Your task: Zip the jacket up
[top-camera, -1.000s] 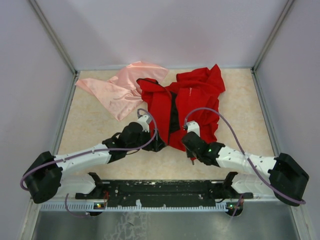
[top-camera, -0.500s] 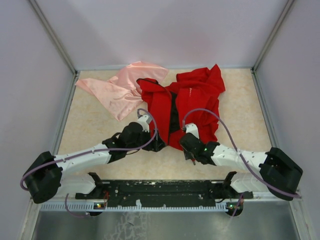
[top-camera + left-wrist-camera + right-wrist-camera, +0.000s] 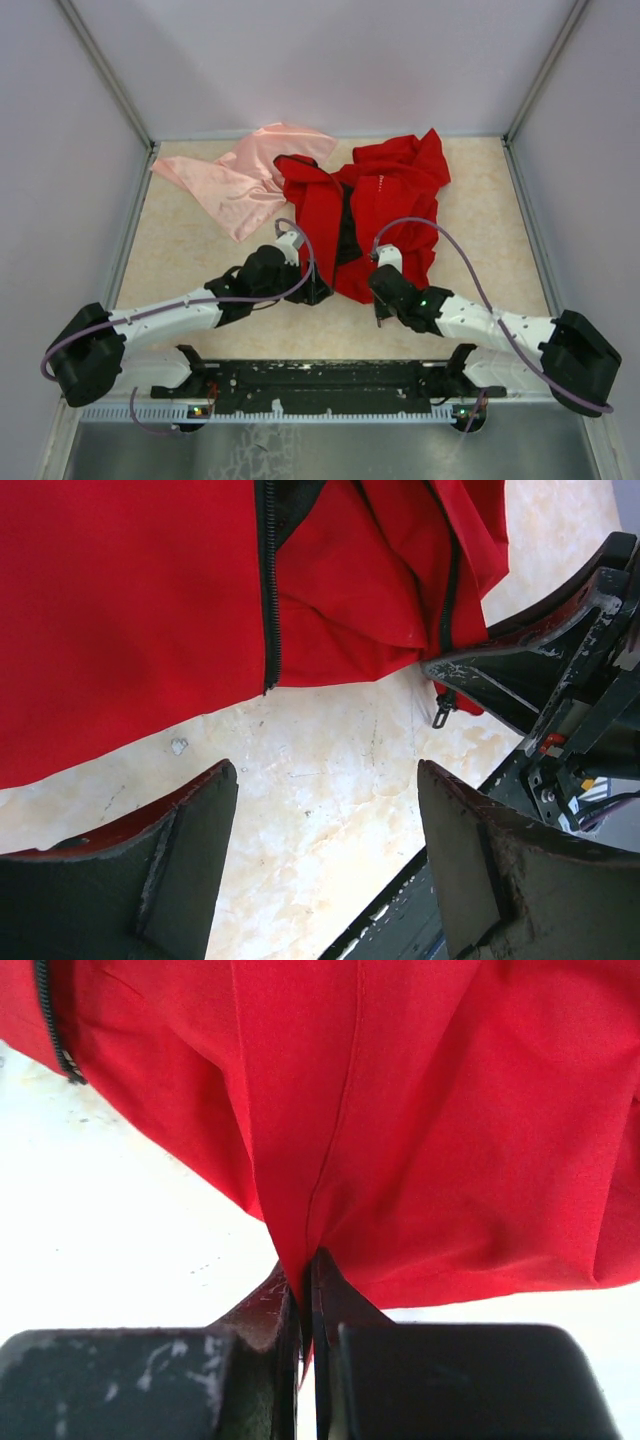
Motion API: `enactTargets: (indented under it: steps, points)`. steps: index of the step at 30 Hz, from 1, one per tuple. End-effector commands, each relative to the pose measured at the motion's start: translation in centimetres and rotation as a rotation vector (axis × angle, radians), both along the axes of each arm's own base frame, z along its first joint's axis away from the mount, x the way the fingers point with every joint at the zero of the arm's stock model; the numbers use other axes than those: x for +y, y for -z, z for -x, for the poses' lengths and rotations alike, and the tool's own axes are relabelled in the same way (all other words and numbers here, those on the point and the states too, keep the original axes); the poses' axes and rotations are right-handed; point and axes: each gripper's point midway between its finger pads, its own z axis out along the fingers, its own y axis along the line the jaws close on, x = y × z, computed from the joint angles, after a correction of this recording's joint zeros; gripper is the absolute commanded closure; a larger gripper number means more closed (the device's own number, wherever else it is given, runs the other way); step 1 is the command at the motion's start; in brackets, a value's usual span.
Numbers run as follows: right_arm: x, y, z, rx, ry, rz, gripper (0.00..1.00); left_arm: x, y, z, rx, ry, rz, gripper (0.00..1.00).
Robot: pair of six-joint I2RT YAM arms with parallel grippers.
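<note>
The red jacket (image 3: pixel 385 200) lies crumpled in the middle of the table, its front open along the black zipper (image 3: pixel 347 230). My left gripper (image 3: pixel 318 290) is open and empty at the jacket's lower left hem; in the left wrist view the zipper's lower end (image 3: pixel 268 685) lies just beyond its fingers (image 3: pixel 190 860). My right gripper (image 3: pixel 377 300) is shut on the jacket's lower hem, the red cloth (image 3: pixel 420 1140) pinched between its fingers (image 3: pixel 262 1310). A zipper end (image 3: pixel 68 1068) shows at the upper left of the right wrist view.
A pale pink shiny cloth (image 3: pixel 245 175) lies at the back left, touching the jacket's left shoulder. The black rail (image 3: pixel 320 378) with the arm bases runs along the near edge. Enclosure walls stand at the back, left and right of the table (image 3: pixel 190 260).
My right arm has barely moved, but its gripper has closed on the hem. The left arm has not moved.
</note>
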Motion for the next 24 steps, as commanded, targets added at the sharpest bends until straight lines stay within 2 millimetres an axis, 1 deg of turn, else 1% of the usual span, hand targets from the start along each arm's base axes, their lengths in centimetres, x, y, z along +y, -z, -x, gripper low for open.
enactTargets:
  steps: [1, 7, 10, 14, 16, 19, 22, 24]
  points:
    - [2.5, -2.0, -0.6, -0.043, -0.041, -0.174, 1.00, -0.9, -1.1, 0.5, -0.015, 0.041, 0.057, 0.23]
    - [5.5, -4.1, 0.0, -0.083, -0.158, -0.368, 1.00, -1.7, -1.9, 1.2, -0.017, 0.090, 0.117, 0.23]
    - [6.4, -5.2, 0.1, -0.114, -0.187, -0.446, 1.00, -2.4, -2.4, 2.0, -0.009, 0.139, 0.162, 0.23]
    - [6.7, -6.9, -0.1, -0.156, -0.182, -0.545, 1.00, -3.2, -2.8, 2.8, -0.004, 0.195, 0.213, 0.23]
    - [6.8, -8.0, -0.4, -0.182, -0.171, -0.608, 1.00, -3.5, -3.0, 3.2, 0.000, 0.221, 0.238, 0.23]
    - [7.0, -9.3, -0.6, -0.207, -0.158, -0.689, 1.00, -4.0, -3.1, 3.6, 0.004, 0.254, 0.266, 0.25]
    - [7.1, -9.9, -0.7, -0.216, -0.149, -0.727, 1.00, -4.5, -3.0, 3.9, 0.016, 0.281, 0.286, 0.30]
    - [7.2, -9.9, -0.7, -0.215, -0.143, -0.738, 1.00, -4.8, -2.9, 4.2, 0.021, 0.298, 0.296, 0.33]
